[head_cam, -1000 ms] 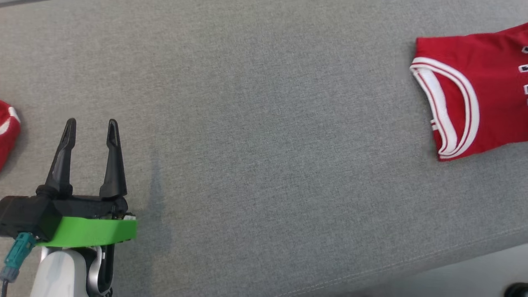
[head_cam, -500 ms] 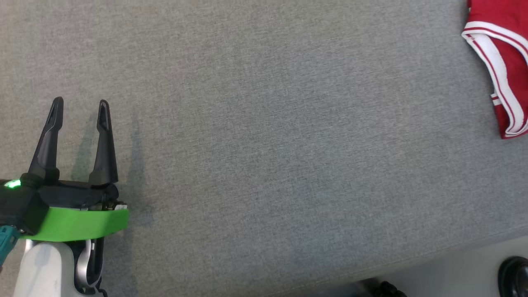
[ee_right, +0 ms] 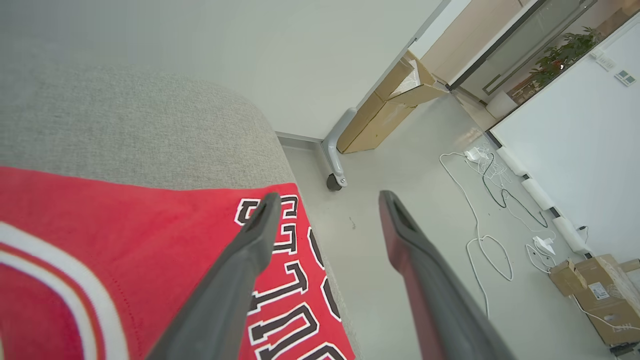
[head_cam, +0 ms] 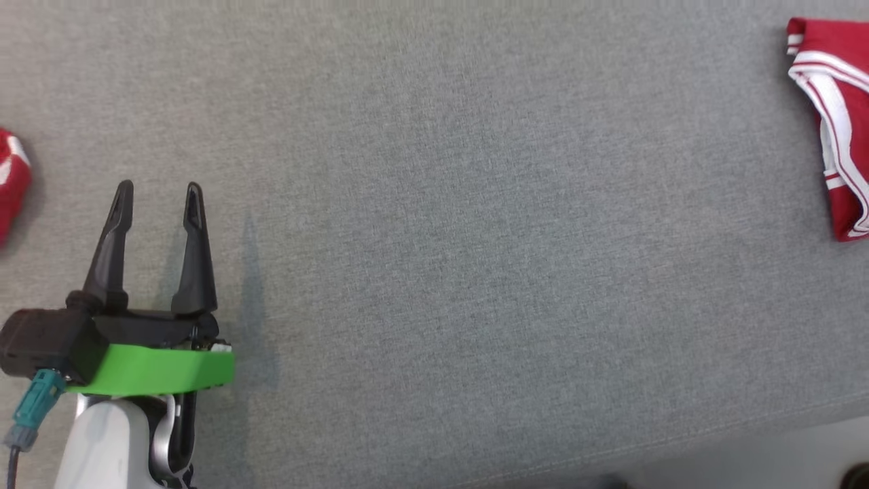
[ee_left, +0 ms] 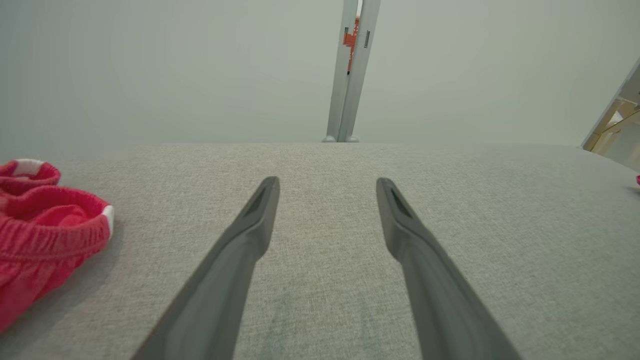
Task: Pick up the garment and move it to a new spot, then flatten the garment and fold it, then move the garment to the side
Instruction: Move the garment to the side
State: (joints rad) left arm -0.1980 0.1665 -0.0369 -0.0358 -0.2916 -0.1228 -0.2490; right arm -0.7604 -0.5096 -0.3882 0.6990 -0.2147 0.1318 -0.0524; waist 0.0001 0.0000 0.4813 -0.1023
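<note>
Head view, 9 o'clock edge: a second red cloth (head_cam: 9,183) with white trim, bunched, not the item you are working on. In the left wrist view it sits at 9 o'clock, well apart from the fingers.

8 o'clock: your left gripper (head_cam: 159,193) is over bare grey padded surface (head_cam: 475,238). Jaws stand wide apart with nothing between them; the left wrist view confirms it, only grey cloth beneath.

Centre: bare surface, no creases or strays.

2 to 3 o'clock edge: the garment (head_cam: 838,41), a red jersey with white-striped trim, lies folded and compact at the far right of the surface, its edges fairly square.

Right wrist view: your right gripper (ee_right: 328,196) is above the jersey's lettered panel, at the corner of the surface. Jaws are spread wide and hold nothing; one finger is over the lettering, the other over the floor beyond. Contact with the fabric: cannot tell.

Judgement: moving, flattening, folding and setting aside look done. What seems left is pulling your right arm clear without dragging the fold.
</note>
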